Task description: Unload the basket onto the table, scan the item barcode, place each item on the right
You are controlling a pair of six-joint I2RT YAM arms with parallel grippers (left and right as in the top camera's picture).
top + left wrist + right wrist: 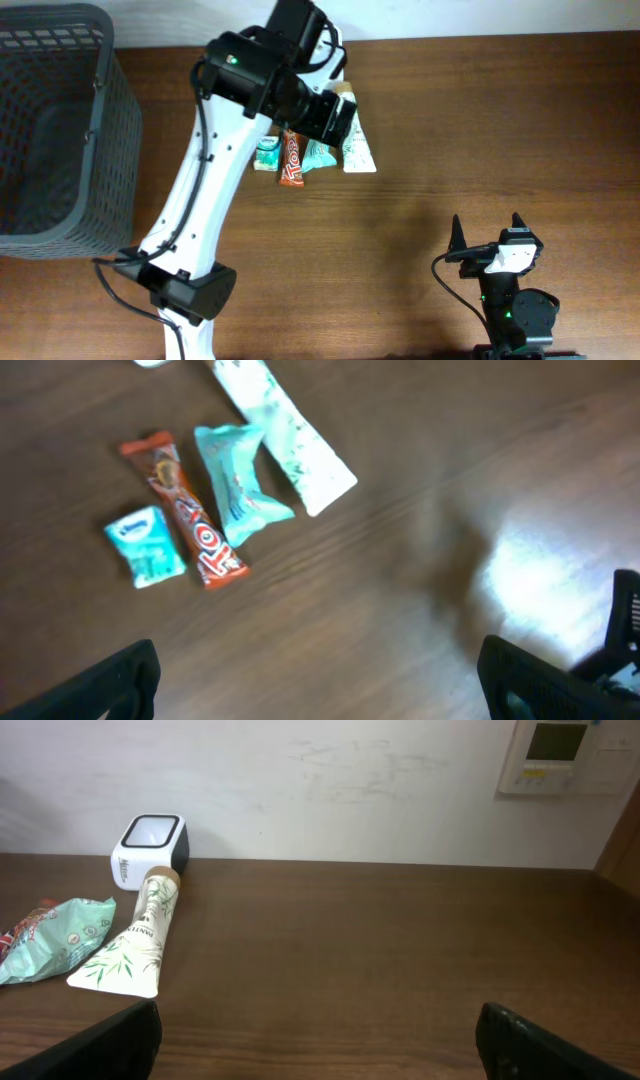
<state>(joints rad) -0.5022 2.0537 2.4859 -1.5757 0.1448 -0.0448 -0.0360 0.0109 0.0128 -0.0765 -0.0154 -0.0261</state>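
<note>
– Grey mesh basket (50,130) at the left edge of the table (480,120), well to the left of the left pincer (320,695). Bare wood between the two.
– Left pincer state?
– Spread wide, nothing between its fingers (110,685). It hangs over the item cluster. In its own view, all ahead and mostly to its left, lying flat: small teal packet (147,546), red-brown bar (185,510), teal pouch (238,482), white tube (285,435). Bar and pouch lie edge to edge, with the packet just beside the bar.
– Room to the right?
– Open tabletop from the tube across to the right pincer (487,225), which sits near the front edge, well apart from the cluster. It's also spread and empty.
– Surface, room?
– Dark brown wood grain, with a glare patch (530,570) ahead-right of the left pincer. White wall (300,800) behind, wall panel (560,755) top right.
– What differs between views?
– Only the right wrist view shows the whole scanner (150,845), a white-and-black box far ahead-left of the right pincer at the back edge by the wall. The tube's cap end is just beside it; can't tell if they touch. Overhead, the left arm (200,180) covers most of that spot.
</note>
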